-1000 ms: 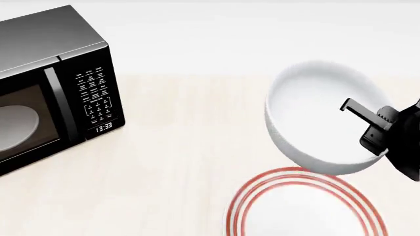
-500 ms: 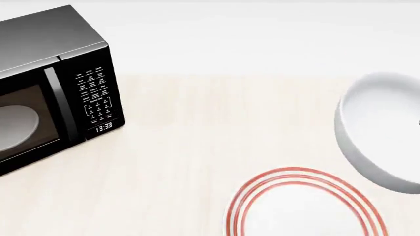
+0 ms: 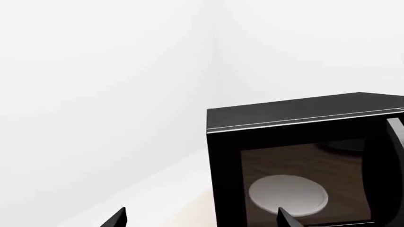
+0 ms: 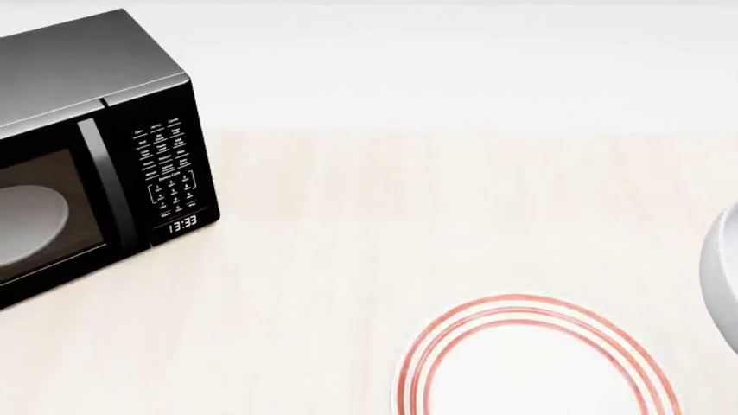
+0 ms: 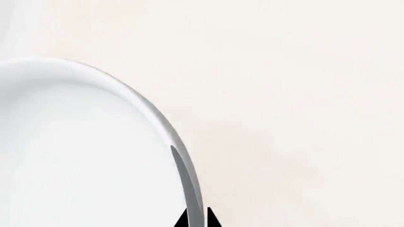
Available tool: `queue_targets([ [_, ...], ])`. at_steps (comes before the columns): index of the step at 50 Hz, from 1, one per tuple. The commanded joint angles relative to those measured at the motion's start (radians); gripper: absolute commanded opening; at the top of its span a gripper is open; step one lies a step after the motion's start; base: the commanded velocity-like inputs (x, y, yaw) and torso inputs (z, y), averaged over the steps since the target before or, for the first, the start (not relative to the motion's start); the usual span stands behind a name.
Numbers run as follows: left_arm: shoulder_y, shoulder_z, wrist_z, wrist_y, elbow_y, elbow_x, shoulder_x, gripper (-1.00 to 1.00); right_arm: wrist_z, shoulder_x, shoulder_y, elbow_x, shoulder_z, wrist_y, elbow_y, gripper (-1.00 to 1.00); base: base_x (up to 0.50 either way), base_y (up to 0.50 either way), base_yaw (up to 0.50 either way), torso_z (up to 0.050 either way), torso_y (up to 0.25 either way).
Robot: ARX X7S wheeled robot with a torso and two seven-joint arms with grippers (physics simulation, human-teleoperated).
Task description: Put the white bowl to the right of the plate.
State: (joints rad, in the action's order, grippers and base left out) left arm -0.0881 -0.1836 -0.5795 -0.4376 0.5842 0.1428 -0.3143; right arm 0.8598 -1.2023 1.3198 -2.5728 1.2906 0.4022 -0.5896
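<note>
We note the white bowl [image 4: 724, 277] carried rightward, nearly out of head view, past the plate [image 4: 531, 363]. Right tool [image 5: 197, 218] pinches its rim; left tool [image 3: 198, 218] spread, empty. Microwave [image 4: 92, 147] display: 13:33.

Kitchen: microwave [image 4: 98, 147], plate [image 4: 537, 363]

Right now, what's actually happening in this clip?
The right claw is shut on the rim of the white bowl, holding it over the pale table. In the head view only a sliver of the bowl shows at the right edge, right of the plate, which lies flat on the table. The left claw is open and idle, facing the black microwave at the left. Whether the bowl touches the table cannot be told.
</note>
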Motion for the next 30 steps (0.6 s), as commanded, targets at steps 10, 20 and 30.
queue_targets([
  [10, -0.004, 0.005, -0.006, 0.007, 0.0, 0.0, -0.004, 1.0, -0.058, -0.046, -0.043, -0.025, -0.019, -0.009, -0.077, -1.0, 0.0, 0.0, 0.0, 0.0, 0.0],
  [20, -0.003, 0.012, -0.009, 0.006, -0.001, -0.002, -0.006, 1.0, -0.097, -0.058, -0.081, -0.036, -0.017, -0.03, -0.098, -1.0, 0.0, 0.0, 0.0, 0.0, 0.001],
  [30, -0.004, 0.017, -0.013, 0.009, -0.001, -0.005, -0.008, 1.0, -0.193, 0.026, -0.098, -0.008, 0.007, 0.043, -0.26, -1.0, 0.0, 0.0, 0.0, 0.0, 0.0],
])
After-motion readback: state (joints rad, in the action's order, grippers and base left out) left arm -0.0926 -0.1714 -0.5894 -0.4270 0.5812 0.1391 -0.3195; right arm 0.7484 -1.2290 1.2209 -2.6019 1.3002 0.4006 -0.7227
